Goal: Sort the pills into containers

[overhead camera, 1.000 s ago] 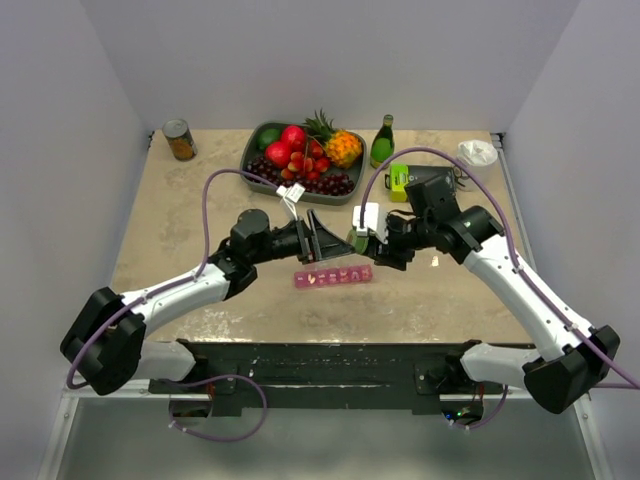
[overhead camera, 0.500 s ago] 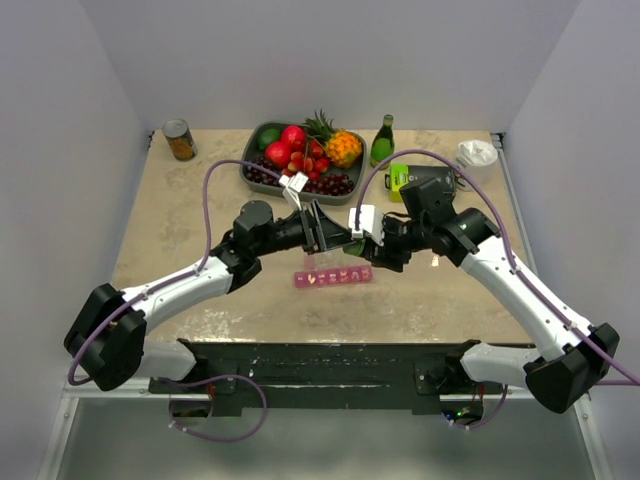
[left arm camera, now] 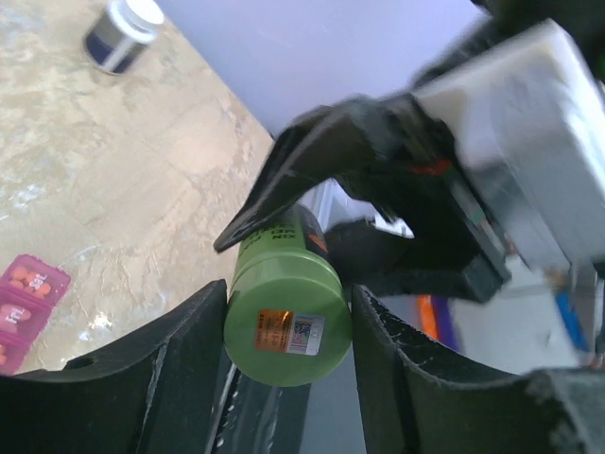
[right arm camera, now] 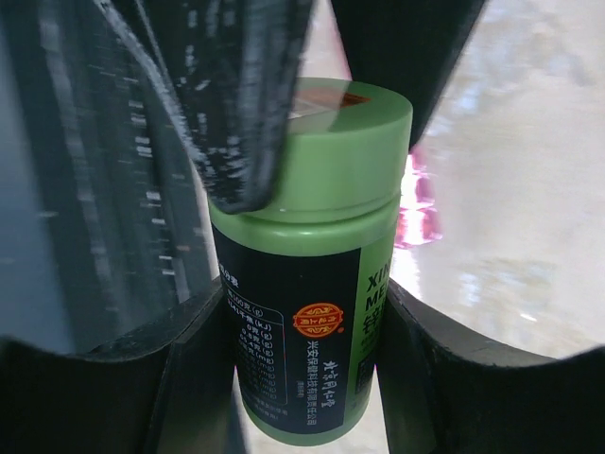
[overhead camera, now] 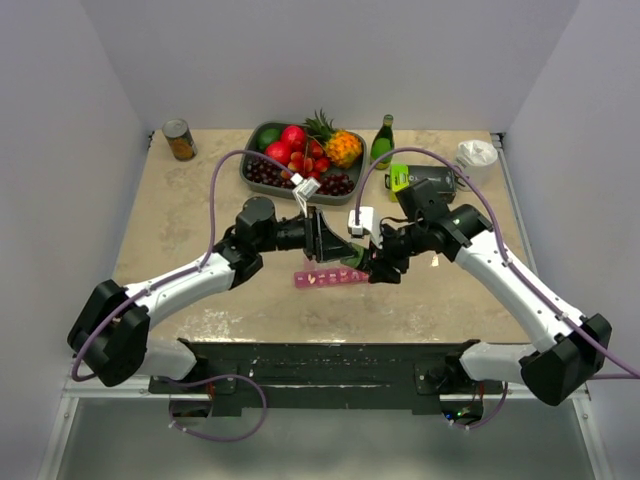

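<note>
My right gripper is shut on a small green-capped bottle with a dark label and holds it above the table. My left gripper is shut on the bottle's green cap; both fingers touch the cap. The pink pill organizer lies on the table just below both grippers. Its end shows in the left wrist view and behind the bottle in the right wrist view. I see no loose pills.
A fruit tray stands at the back, with a can to its left and a green glass bottle to its right. A green-and-black device and a crumpled white object lie back right. A small dark-and-white bottle stands farther off.
My left gripper has closed on the bottle's cap. My right gripper has come slightly down and left with the bottle.
</note>
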You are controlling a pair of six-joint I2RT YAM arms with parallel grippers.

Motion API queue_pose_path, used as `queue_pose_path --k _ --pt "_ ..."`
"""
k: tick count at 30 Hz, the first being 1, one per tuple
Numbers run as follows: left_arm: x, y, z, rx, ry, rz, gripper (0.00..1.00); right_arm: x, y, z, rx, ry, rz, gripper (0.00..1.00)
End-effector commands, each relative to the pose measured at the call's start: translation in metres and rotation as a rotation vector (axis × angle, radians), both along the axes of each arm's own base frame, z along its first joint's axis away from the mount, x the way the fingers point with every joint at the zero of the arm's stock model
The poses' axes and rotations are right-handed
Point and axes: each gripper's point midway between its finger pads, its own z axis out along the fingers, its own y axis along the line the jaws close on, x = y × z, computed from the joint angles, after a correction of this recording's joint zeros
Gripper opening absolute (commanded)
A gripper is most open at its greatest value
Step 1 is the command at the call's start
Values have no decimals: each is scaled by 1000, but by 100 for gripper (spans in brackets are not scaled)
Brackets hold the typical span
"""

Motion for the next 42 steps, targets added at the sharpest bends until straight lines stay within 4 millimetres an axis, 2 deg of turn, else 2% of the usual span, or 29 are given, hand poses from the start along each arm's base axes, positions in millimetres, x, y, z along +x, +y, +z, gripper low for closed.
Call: queue_pose_path --k 1,2,3,4,5,6,9,11,15,16,18,19,21,22,24,29,31,33,36,42 --pt "-52 0 17 -71 -398 -376 9 -41 41 31 268 235 126 0" --pt "-57 1 10 -60 -423 -427 8 -53 48 38 334 318 175 0" --pt "-71 7 6 -84 -537 -537 8 -59 50 40 361 369 193 0" --pt "-76 10 2 -93 -589 -568 8 -63 52 41 385 420 204 0" --pt "-78 13 -2 -96 -715 -592 8 -74 57 52 457 501 257 0" --pt "-82 16 -2 -107 -771 -621 8 -76 60 48 474 562 265 0" --pt "-78 17 1 -100 -939 -600 25 -81 65 58 567 659 314 0" --pt "-74 16 12 -104 -992 -564 41 -80 66 60 586 671 326 0" --pt "-57 19 37 -86 -1010 -371 74 -73 64 44 520 596 298 0" --pt "-57 26 50 -109 -1043 -313 99 -71 63 40 505 568 293 0" --pt "-48 39 65 -133 -983 -206 99 -69 59 29 463 525 276 0" --pt "-51 50 78 -176 -1016 -159 99 -69 57 27 456 496 276 0" --pt "-49 66 90 -212 -962 -98 99 -65 54 17 422 450 261 0" --pt "-52 74 96 -229 -937 -73 99 -63 53 17 415 427 260 0" --pt "-45 83 101 -213 -921 -10 99 -60 52 15 400 382 267 0" --pt "-29 99 96 -109 -789 155 99 -46 44 13 328 258 241 0" --pt "-28 106 90 -74 -726 203 99 -43 41 12 301 221 239 0" --pt "-17 115 83 -41 -651 296 99 -36 36 12 267 169 225 0" --pt "-10 127 78 -35 -588 395 99 -29 31 13 233 112 202 0" --pt "-4 126 55 -25 -451 420 99 -13 20 13 161 23 148 0"
